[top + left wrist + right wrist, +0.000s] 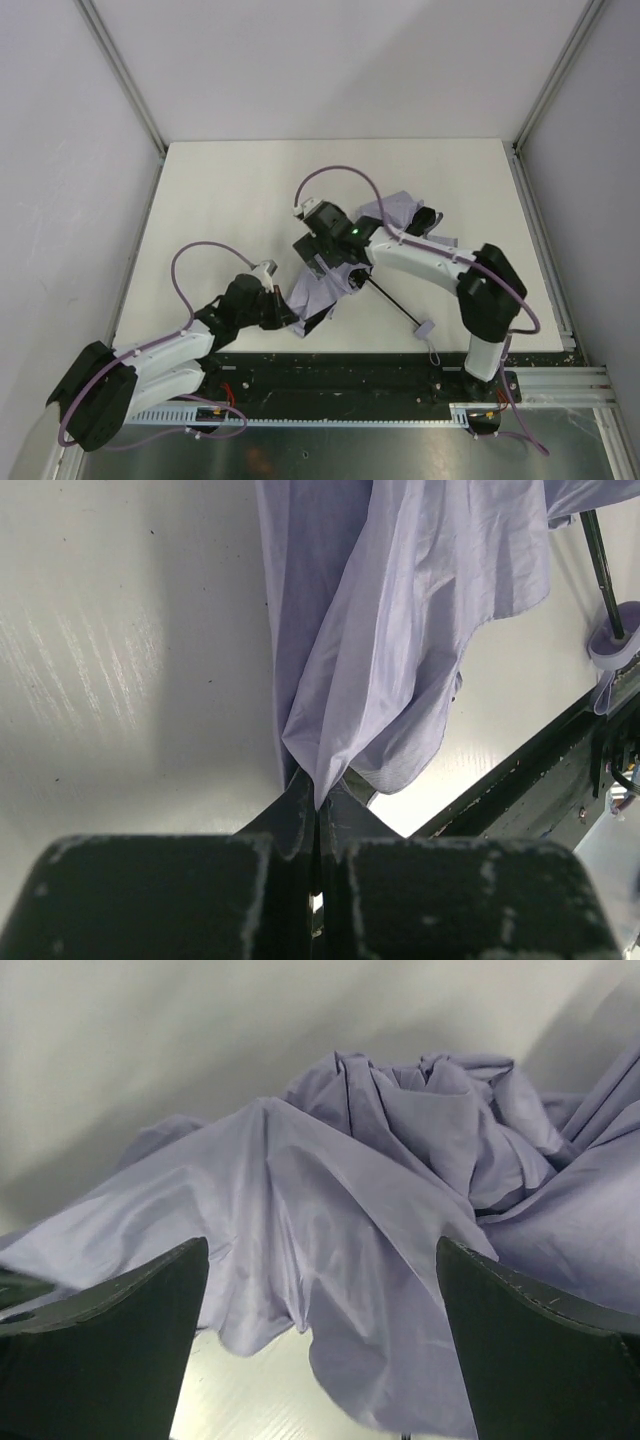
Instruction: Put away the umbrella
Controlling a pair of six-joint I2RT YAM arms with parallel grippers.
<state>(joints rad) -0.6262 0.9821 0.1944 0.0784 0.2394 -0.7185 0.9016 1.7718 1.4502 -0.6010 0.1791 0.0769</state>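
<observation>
Camera positions: one overhead, two wrist-mounted.
Overhead looks steeply down across the table (250, 180) toward 12 o'clock; both wrist views sit close on the umbrella (400, 630) fabric (their shared ground).

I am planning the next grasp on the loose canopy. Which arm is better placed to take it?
Probably the right. The right gripper is open, facing the bunched umbrella canopy, so it only needs to advance and close. The left gripper is busy, shut on a canopy corner.
</observation>
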